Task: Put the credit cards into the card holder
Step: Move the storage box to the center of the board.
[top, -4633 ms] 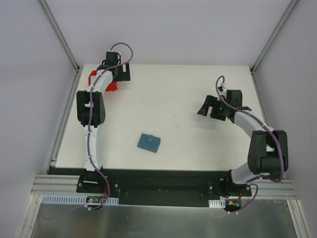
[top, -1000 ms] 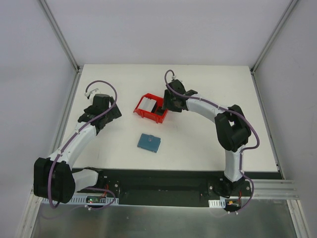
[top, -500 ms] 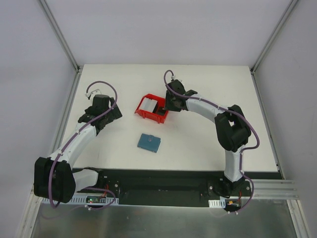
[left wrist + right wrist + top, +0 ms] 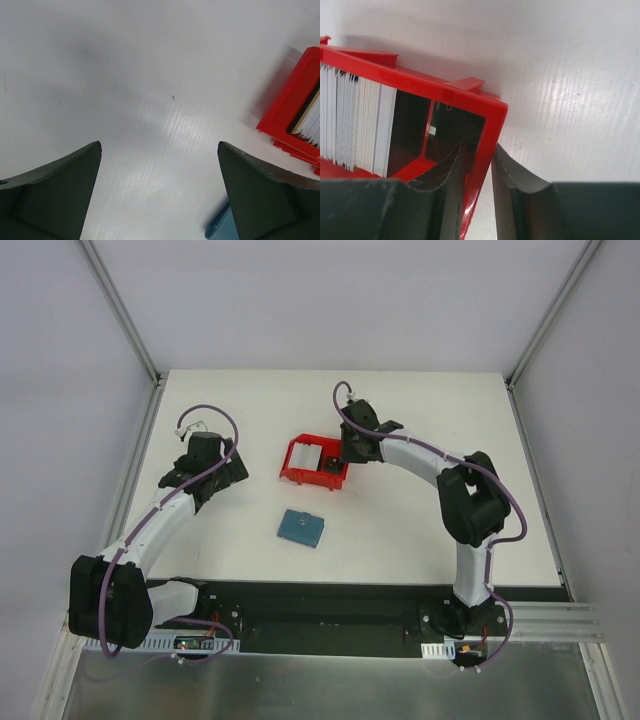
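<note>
At the left pincer [image 4: 160, 145]: gapes wide apart, grips nothing, hangs over the white counter [image 4: 150, 75]. Just beside its right finger, toward the wrist, a corner of the teal card holder [image 4: 220, 232]; farther out on that same side, the red bin [image 4: 287, 105]. At the right pincer [image 4: 479, 146]: straddles the bin's wall next to a corner, one finger inside, one outside, clamped together on that wall. To its left inside the bin, a row of white cards [image 4: 355, 120] standing on edge, a dark gap between stack and finger. From above: card holder folded flat, apart from the bin, nearer the arm bases than either pincer.
</note>
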`<state>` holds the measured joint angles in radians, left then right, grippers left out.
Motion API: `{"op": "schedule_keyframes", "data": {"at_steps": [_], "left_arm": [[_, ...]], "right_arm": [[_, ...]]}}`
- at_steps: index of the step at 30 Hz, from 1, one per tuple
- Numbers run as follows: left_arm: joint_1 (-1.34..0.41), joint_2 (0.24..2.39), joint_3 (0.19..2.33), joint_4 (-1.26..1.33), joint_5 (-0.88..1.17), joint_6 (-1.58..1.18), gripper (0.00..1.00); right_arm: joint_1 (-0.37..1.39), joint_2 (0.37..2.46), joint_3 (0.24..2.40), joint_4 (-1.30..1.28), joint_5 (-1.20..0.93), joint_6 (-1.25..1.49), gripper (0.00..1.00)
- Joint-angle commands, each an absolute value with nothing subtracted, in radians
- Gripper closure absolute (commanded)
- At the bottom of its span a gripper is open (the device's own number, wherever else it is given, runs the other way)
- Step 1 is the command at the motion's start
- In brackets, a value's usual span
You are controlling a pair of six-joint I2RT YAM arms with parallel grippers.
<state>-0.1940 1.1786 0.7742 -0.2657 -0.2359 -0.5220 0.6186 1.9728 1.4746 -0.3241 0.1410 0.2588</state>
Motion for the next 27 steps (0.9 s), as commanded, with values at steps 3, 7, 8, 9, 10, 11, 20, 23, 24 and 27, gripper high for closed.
{"op": "schedule_keyframes", "data": {"at_steps": [3, 7, 8, 9, 10, 11, 20, 23, 24, 27], "left_arm": [[-0.181, 1.190, 0.764, -0.247, -0.192, -0.492, 0.01], [-0.181, 1.198, 0.764, -0.247, -0.172, -0.489, 0.01], [-0.181, 1.198, 0.765, -0.247, -0.163, -0.491, 0.01], [-0.181, 1.198, 0.765, -0.244, -0.149, -0.488, 0.01], [-0.181, 1.200, 0.765, -0.242, -0.131, -0.485, 0.01], [-0.183, 1.198, 0.764, -0.238, -0.115, -0.480, 0.01], [-0.187, 1.169, 0.713, -0.189, 0.074, -0.479, 0.01], [-0.195, 1.160, 0.684, -0.189, 0.100, -0.486, 0.01], [-0.199, 1.155, 0.674, -0.189, 0.104, -0.495, 0.01], [-0.219, 1.146, 0.637, -0.183, 0.103, -0.517, 0.01]], "right_arm": [[0.580, 1.887, 1.436, -0.353, 0.100, 0.135, 0.73], [0.558, 1.868, 1.411, -0.351, 0.068, 0.086, 0.75], [0.557, 1.867, 1.408, -0.351, 0.067, 0.068, 0.76], [0.554, 1.864, 1.405, -0.351, 0.061, 0.043, 0.76], [0.554, 1.864, 1.405, -0.350, 0.054, 0.023, 0.77], [0.549, 1.864, 1.405, -0.351, 0.049, 0.008, 0.78], [0.508, 1.878, 1.397, -0.347, -0.023, -0.031, 0.74], [0.496, 1.868, 1.396, -0.333, -0.049, -0.002, 0.74], [0.492, 1.865, 1.396, -0.330, -0.055, 0.027, 0.74], [0.489, 1.856, 1.381, -0.315, -0.055, 0.086, 0.75]]}}
